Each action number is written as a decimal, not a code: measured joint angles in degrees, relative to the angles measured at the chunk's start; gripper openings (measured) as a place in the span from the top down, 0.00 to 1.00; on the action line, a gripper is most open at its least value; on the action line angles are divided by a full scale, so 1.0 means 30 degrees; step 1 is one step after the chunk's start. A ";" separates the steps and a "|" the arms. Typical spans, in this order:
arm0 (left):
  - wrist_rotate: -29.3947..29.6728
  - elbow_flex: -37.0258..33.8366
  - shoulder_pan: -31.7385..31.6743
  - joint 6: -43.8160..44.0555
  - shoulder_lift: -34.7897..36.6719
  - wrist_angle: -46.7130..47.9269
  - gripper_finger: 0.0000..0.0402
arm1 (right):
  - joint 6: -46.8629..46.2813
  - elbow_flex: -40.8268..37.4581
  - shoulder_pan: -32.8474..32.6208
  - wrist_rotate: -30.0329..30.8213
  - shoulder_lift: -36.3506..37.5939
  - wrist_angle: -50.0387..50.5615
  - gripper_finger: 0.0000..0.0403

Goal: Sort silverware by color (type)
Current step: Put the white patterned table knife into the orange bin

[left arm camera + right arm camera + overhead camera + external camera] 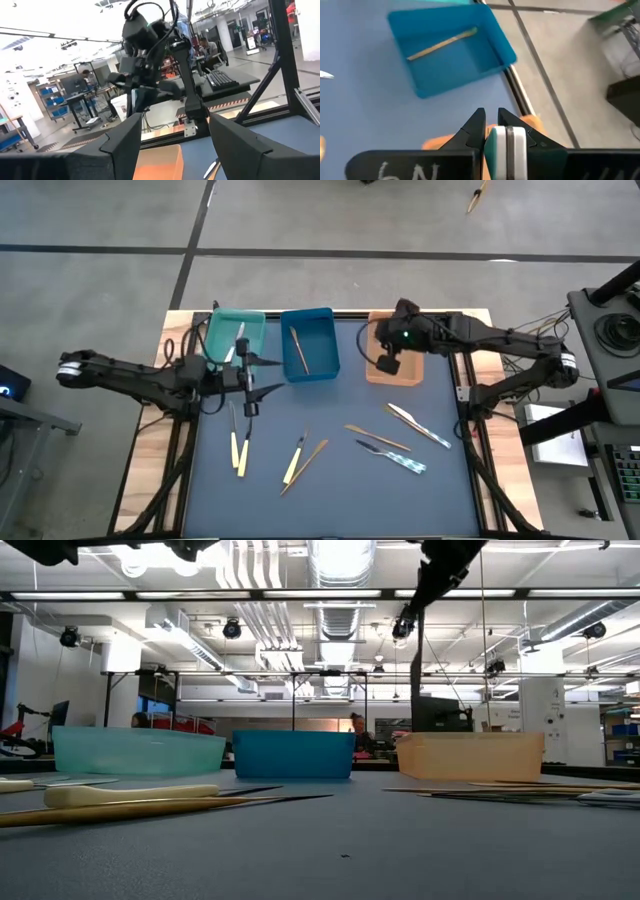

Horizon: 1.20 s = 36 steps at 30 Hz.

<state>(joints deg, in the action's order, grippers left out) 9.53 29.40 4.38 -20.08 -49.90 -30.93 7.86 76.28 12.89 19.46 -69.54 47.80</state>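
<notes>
**Left pincer released above the cream pair; right pincer closed over the orange tray**

Start at the left of the high view. Your left gripper [265, 376] hangs off the lower right corner of the teal tray [222, 328]. It points toward the right of the frame, its fingers spread wide with nothing between them. One silvery piece [239, 345] lies inside that tray.

Directly below this pincer in the frame lie two cream-handled pieces [238, 446]. They sit side by side on the dark mat, with their long axes running top to bottom. The left arm is plainly the nearer one. Since the pincer points across the frame, I judge the wrist must turn down and the fingers set across those handles before closing.

At centre, the blue tray [320, 325] holds one wooden piece [298, 350]. Below it, a cream piece [294, 459] and a wooden fork [312, 457] lie together on a diagonal.

At lower right, well apart from the left pincer, are a wooden piece [378, 438], a cream knife [416, 424] and a blue-handled piece [393, 457]. All three are slanted and nearer the right arm.

Your right gripper [386, 360] is over the orange tray [410, 372] at upper right, its fingers drawn to a slit. It pinches something.
</notes>
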 joint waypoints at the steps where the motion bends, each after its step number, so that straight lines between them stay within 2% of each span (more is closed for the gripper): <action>1: 0.0042 -0.0045 0.0000 0.0004 0.0138 -0.0017 0.46 | 0.0230 0.0011 0.0343 -0.0018 0.0007 0.0097 0.93; 6: 0.0135 -0.0358 0.0000 0.0509 0.0468 0.0034 0.46 | 0.1004 -0.0525 0.1634 -0.1233 0.0007 0.0041 0.93; 10: 0.0135 -0.0684 0.0000 0.1024 0.0457 0.0033 0.46 | 0.1233 -0.1270 0.1770 -0.1437 0.0013 -0.0164 0.93; 16: 0.0150 -0.0686 0.0000 0.0491 0.0667 -0.0003 0.46 | 0.1906 -0.3279 0.1717 0.0602 0.0233 -0.1873 0.93; 26: 0.0171 -0.0747 0.0000 0.0678 0.1925 0.0796 0.46 | 0.4814 -0.9268 0.1710 0.1718 0.2483 -0.9677 0.93; 31: 0.0186 -0.0768 0.0000 0.0491 0.2044 0.0738 0.46 | 0.5035 -1.1929 0.1841 0.2294 0.3643 -1.2363 0.93; 36: 0.0208 -0.0763 0.0000 0.0239 0.2051 0.0726 0.46 | 0.4443 -1.4292 0.2091 0.3903 0.3921 -1.6227 0.93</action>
<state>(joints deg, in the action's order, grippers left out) 10.15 27.11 4.38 -19.36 -43.75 -28.75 21.19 33.40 19.16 31.17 -57.77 -0.88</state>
